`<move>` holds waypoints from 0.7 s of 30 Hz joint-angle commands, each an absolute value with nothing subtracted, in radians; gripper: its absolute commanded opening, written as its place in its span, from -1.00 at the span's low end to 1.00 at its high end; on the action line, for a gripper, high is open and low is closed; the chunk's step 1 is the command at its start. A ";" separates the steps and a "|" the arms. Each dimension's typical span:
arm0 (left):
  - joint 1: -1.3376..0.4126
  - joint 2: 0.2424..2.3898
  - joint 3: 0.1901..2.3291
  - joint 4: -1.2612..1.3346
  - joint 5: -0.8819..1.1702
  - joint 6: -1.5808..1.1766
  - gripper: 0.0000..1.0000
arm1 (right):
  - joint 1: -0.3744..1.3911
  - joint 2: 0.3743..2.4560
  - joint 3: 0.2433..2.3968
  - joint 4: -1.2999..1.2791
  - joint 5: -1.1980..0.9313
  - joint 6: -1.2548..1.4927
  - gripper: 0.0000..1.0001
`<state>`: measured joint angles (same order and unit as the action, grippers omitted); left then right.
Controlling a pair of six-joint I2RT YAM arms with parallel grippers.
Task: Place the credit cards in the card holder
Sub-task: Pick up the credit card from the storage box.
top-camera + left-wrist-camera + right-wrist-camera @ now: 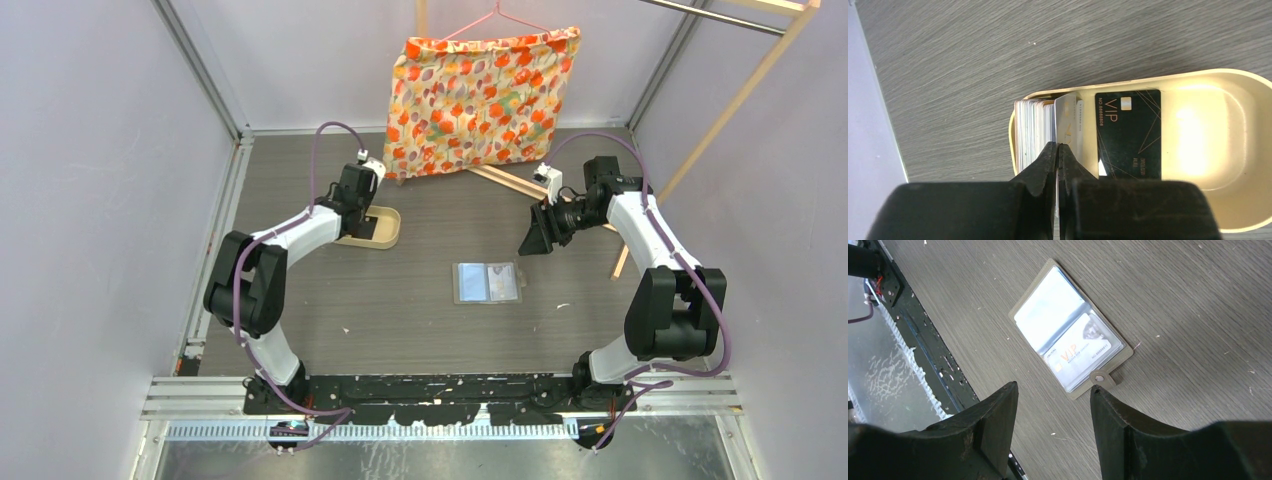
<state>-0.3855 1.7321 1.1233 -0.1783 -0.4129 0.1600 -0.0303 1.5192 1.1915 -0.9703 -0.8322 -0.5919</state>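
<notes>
At the middle of the grey wood-grain table (400, 320) lies the card holder (488, 283), opened flat with its clear pockets facing up. A white card (1083, 351) marked VIP sits in the pocket by the snap tab. What the other pocket holds I cannot tell.

Well apart, toward the far left, a tan oval tray (395, 228) holds the credit cards (1032, 132). A pack of them stands on edge at one end, and a black card (1129, 135) lies face-up beside it. The left gripper (1058, 148) reaches into the tray, its jaws pinched tight on a pale card (1067, 117) at the pack's edge. The right gripper (1053, 405) hangs above the table near the holder, its jaws moderately spread with nothing between them.

Pale lilac walls (100, 200) box the table on three sides, with metal posts in the corners. A floral cloth (480, 100) hangs from a pink hanger (495, 22) at the back. A light wooden frame (745, 97) stands at the right. A black base plate (440, 392) carries both arms at the near edge.
</notes>
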 commanded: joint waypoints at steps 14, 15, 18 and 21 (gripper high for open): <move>-0.421 1.559 1.126 -0.211 -0.382 0.130 -0.99 | -0.036 1.494 1.224 -0.999 -0.868 -0.620 0.19; -0.432 1.544 1.127 -0.216 -0.382 0.126 -0.99 | -0.035 1.491 1.225 -1.003 -0.872 -0.623 0.19; -0.467 1.494 1.132 -0.245 -0.377 0.106 -0.99 | -0.035 1.480 1.224 -1.014 -0.890 -0.629 0.19; -0.501 1.419 1.130 -0.293 -0.331 0.063 -0.99 | -0.035 1.469 1.224 -1.023 -0.924 -0.629 0.19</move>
